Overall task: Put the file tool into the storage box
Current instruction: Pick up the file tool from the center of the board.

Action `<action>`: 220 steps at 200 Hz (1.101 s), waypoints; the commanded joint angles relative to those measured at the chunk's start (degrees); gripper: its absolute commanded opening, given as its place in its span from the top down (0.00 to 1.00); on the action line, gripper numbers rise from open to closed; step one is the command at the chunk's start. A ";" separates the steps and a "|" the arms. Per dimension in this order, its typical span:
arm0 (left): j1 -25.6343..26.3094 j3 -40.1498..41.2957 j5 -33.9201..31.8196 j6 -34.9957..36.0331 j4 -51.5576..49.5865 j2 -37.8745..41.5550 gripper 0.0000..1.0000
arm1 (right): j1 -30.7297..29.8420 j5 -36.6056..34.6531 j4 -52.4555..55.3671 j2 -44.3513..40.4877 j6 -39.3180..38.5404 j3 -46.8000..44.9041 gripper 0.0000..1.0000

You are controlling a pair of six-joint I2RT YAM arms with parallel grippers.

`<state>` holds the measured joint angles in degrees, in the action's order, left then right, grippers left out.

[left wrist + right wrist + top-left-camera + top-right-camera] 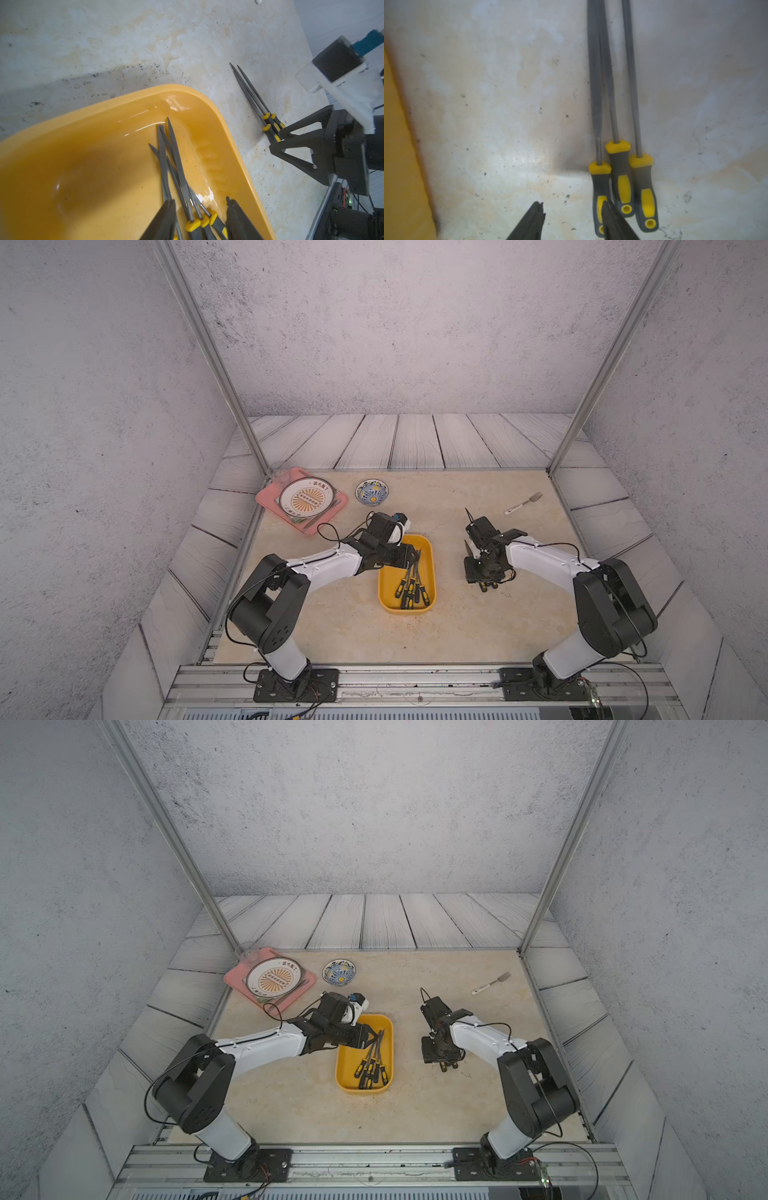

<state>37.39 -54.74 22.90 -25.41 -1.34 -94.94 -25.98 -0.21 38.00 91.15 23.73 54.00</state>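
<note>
mid-table: shallow yellow plastic storage box, rounded corners, holds slim grey files w/ black-yellow grips. left gripper above them, jaws apart, nothing held; right gripper same, over three loose files.

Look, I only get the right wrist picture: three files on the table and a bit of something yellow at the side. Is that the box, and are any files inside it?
Observer: Yes, that is the storage box. In both top views several files already lie inside it.
Operator: Where is the other pincer?
Observer: The left pincer hangs over the far end of the box. It is open, with nothing in it.
Operator: Is there anything else I can't see?
Observer: A fork lies by itself near the far right corner of the table.
</note>
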 commanded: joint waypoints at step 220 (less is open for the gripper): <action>1.58 -6.76 10.22 -8.69 11.44 -3.38 0.41 | 0.23 37.68 -11.36 -10.85 -2.78 -0.84 1.00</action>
<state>38.09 -59.64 31.09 -33.30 7.18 -97.34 -25.50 27.73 28.58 80.60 21.98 52.10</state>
